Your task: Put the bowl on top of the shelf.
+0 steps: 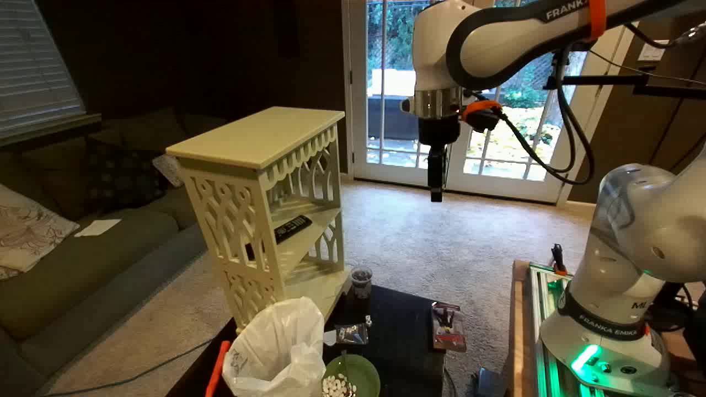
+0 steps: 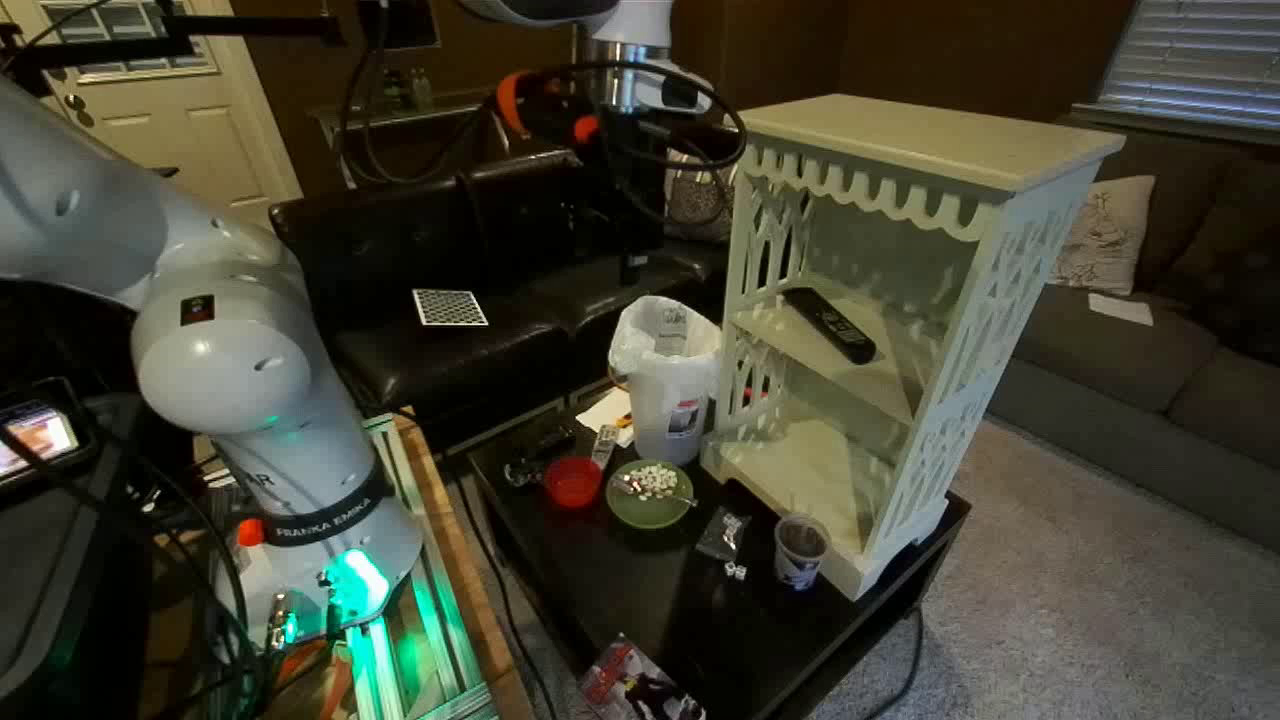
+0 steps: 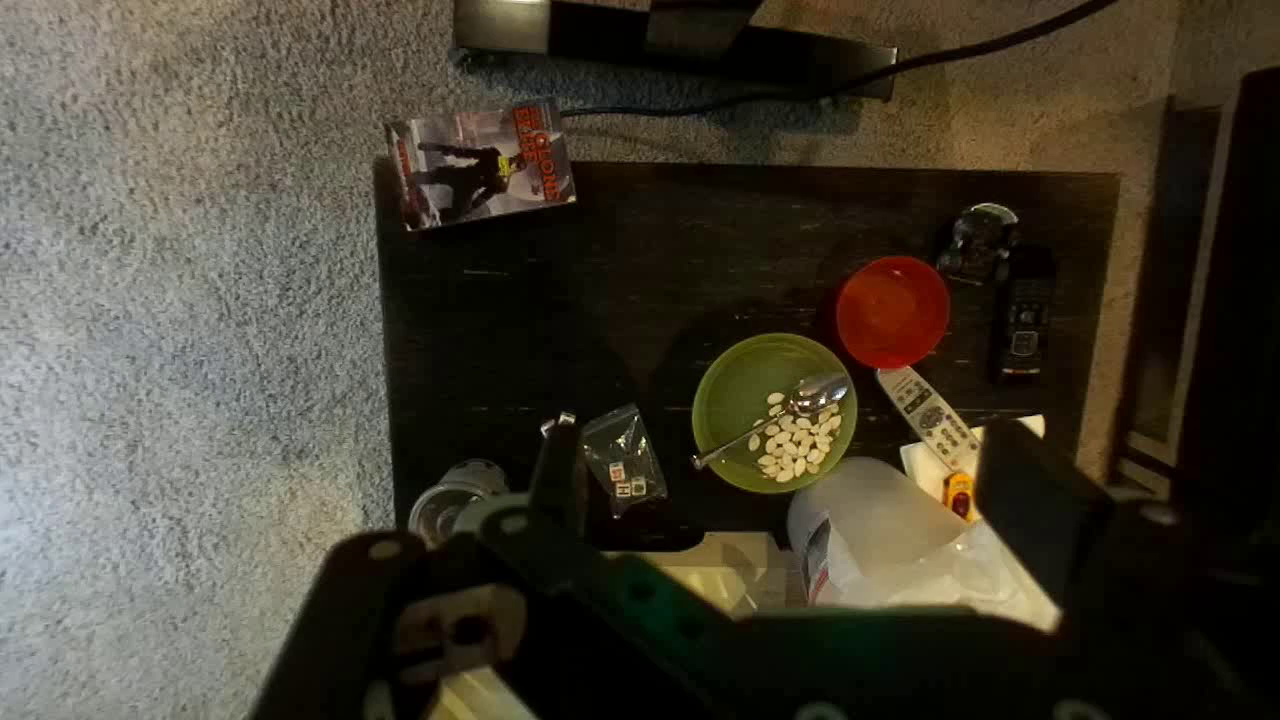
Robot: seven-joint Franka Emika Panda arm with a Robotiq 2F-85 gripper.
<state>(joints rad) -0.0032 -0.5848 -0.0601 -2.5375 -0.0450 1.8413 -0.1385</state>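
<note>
The small red bowl (image 2: 573,483) sits upright on the dark low table, also seen in the wrist view (image 3: 893,312). It does not show in the exterior view where the white bag stands in front. The cream shelf (image 1: 259,135) stands on the far part of the table; its flat top is bare in both exterior views (image 2: 920,140). Only a piece of the shelf (image 3: 740,550) shows in the wrist view. My gripper (image 1: 436,196) (image 2: 635,262) hangs pointing down, high above the table and beside the shelf. In the wrist view its fingers (image 3: 790,435) are wide apart with nothing held.
A green bowl (image 3: 760,400) with white pieces and a spoon touches or nearly touches the red bowl. A bin with a white bag (image 2: 665,390) stands beside the shelf. A cup (image 2: 800,550), remotes (image 3: 930,415), a small bag (image 3: 625,460) and a boxed item (image 3: 480,165) lie around.
</note>
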